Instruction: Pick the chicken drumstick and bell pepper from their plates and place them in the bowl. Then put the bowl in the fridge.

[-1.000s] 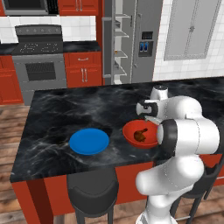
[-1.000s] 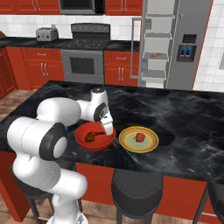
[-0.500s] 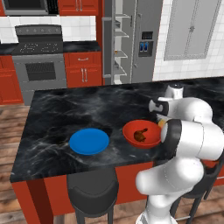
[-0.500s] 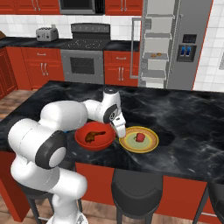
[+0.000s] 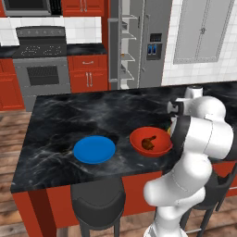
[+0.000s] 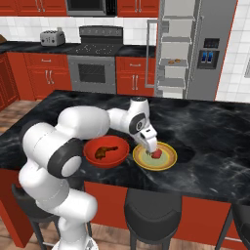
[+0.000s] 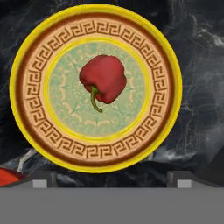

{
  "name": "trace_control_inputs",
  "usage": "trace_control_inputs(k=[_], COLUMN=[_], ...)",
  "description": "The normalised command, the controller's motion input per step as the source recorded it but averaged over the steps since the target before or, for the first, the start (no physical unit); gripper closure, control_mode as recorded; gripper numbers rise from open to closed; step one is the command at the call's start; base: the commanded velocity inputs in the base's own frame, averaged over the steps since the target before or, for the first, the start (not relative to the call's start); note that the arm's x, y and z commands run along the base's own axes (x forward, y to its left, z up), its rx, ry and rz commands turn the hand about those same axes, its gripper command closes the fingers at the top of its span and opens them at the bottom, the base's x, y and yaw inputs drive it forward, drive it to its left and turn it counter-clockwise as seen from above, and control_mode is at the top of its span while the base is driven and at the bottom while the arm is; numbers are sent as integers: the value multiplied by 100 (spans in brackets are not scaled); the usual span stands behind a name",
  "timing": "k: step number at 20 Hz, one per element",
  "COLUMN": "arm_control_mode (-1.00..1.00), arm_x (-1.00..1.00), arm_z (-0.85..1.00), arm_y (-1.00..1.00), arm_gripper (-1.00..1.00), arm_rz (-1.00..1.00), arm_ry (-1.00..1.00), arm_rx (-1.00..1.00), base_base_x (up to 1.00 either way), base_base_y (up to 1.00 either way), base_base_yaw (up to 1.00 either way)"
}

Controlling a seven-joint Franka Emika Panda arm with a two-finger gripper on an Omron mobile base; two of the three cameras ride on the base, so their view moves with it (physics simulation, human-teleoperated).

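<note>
The red bell pepper [image 7: 104, 81] lies in the middle of the yellow plate [image 7: 26, 61], stem toward the hand camera. My gripper [image 7: 110, 179] hovers open right above it, nothing between its fingertips [image 7: 42, 180]. From the right base view the gripper [image 6: 151, 145] hangs over the pepper [image 6: 156, 154] on the yellow plate [image 6: 168, 160]. Left of it stands the red-orange bowl [image 6: 93, 146] with the chicken drumstick [image 6: 103, 151] inside. The bowl [image 5: 139, 136] with the drumstick [image 5: 148, 143] sits right of the bare blue plate [image 5: 94, 149].
The grey fridge [image 6: 210, 49] stands open behind the black marble island [image 6: 210, 127], its shelves [image 6: 176, 53] showing. A stove [image 5: 41, 69] and red cabinets line the back wall. Dark stools [image 6: 151, 215] stand at the island's near side.
The arm swung to the right, from over the bowl to over the yellow plate. The drumstick stays in the bowl, and the gripper stays open.
</note>
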Motion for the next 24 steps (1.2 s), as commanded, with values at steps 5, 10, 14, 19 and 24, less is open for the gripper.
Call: trace_control_inputs(k=[5,10,14,19,24], arm_control_mode=[-100,-100,-100,-100,-100], arm_x=[4,16,22,26,19], arm_z=[0,-8,-12,-12,-19], arm_y=[-47,-22,-2,0,-12], arm_gripper=[-100,-100,-100,-100,-100], arm_rz=[30,28,20,19,15], arm_ry=[2,0,0,1,6], arm_rx=[-2,0,0,0,0], base_base_x=[0,0,0,0,0], base_base_y=[0,0,0,0,0], base_base_yaw=[0,0,0,0,0])
